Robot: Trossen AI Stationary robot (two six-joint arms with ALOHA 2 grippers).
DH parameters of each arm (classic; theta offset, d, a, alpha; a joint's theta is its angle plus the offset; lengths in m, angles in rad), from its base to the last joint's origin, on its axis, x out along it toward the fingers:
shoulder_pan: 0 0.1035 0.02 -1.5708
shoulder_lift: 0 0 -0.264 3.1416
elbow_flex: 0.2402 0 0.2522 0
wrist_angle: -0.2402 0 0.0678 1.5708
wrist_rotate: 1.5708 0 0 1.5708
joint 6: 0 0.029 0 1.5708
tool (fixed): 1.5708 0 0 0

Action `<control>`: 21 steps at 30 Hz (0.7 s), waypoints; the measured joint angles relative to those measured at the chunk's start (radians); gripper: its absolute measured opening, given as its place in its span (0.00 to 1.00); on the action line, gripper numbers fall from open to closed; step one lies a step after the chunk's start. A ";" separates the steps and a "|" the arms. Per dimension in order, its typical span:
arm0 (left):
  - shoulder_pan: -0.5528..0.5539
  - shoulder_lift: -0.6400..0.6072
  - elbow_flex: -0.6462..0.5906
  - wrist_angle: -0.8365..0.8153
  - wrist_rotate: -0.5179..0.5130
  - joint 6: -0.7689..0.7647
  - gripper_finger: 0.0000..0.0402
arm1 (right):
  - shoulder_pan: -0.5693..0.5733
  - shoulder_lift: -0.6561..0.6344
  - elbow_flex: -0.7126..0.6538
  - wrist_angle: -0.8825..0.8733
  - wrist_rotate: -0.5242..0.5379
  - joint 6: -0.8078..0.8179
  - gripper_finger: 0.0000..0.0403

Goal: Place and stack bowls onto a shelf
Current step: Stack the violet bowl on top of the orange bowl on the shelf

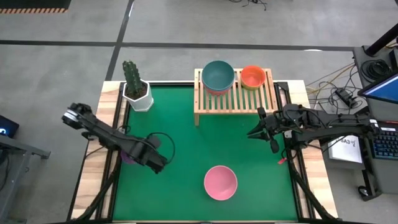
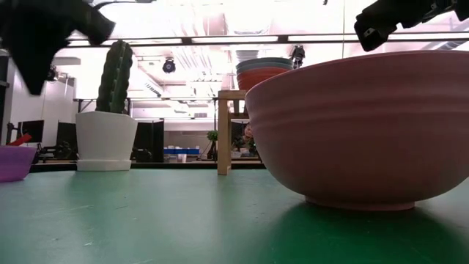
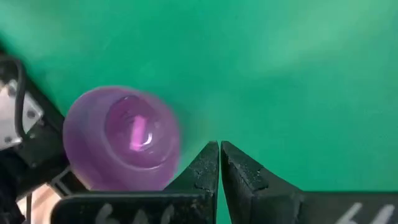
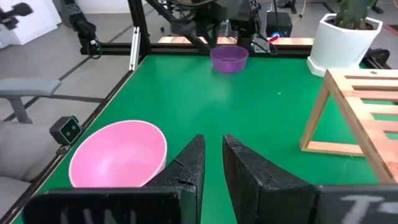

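Observation:
A pink bowl [image 1: 221, 182] [image 4: 118, 154] [image 2: 359, 125] stands upright on the green mat near the near edge. A small purple bowl [image 3: 121, 137] [image 1: 127, 155] [image 4: 229, 59] sits on the mat at the left, partly under my left arm. On the wooden slatted shelf [image 1: 233, 99] stands a stack topped by a teal bowl [image 1: 217, 74], with a red-orange bowl [image 1: 252, 76] beside it. My left gripper [image 3: 219, 149] [image 1: 158, 163] hovers shut just beside the purple bowl. My right gripper [image 4: 213, 146] [image 1: 262, 132] hangs in front of the shelf, open by a narrow gap and empty.
A cactus in a white pot [image 1: 137, 90] [image 2: 106, 110] stands at the mat's far left corner. Wooden table borders [image 1: 93, 168] flank the mat. Open green mat [image 1: 186, 137] lies between the shelf, the pink bowl and the purple bowl.

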 joint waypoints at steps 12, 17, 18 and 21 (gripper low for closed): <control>0.002 -0.265 -0.353 0.152 0.028 -0.315 0.09 | 0.001 0.001 -0.032 0.000 -0.003 0.028 0.12; 0.002 -0.274 -0.442 0.220 0.037 -0.319 0.21 | 0.001 0.000 -0.032 0.020 -0.003 0.050 0.12; 0.002 -0.270 -0.453 0.229 0.038 -0.319 0.23 | 0.001 0.000 -0.032 0.023 -0.003 0.050 0.12; 0.002 -0.254 -0.484 0.278 0.037 -0.315 0.29 | 0.001 0.000 -0.032 0.024 0.000 0.058 0.12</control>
